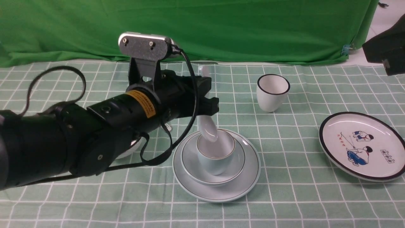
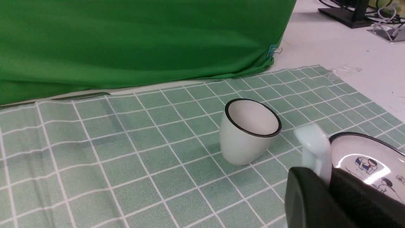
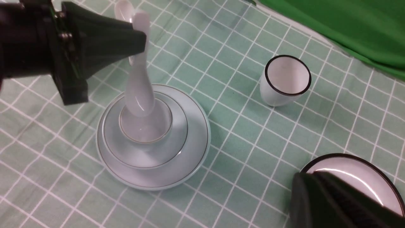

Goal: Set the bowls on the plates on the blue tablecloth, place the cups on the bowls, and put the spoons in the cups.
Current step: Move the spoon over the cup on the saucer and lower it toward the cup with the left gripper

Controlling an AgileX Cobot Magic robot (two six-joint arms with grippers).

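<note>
The left claw [image 3: 139, 44] pinches the blue spoon [image 1: 208, 129] by its handle. Its scoop is just in the mouth of the blue cup [image 1: 216, 160], which sits on the bowl [image 1: 190, 164] and plate [image 1: 218, 194]. It is best to lower it gently and let go slowly, so the cup does not tip. The right claw [image 3: 316, 190] is closed and empty.

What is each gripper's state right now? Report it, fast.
Left gripper: shut on the pale blue spoon, whose bowl end is at the mouth of the pale blue cup.
Right gripper: shut, nothing seen in it.
</note>
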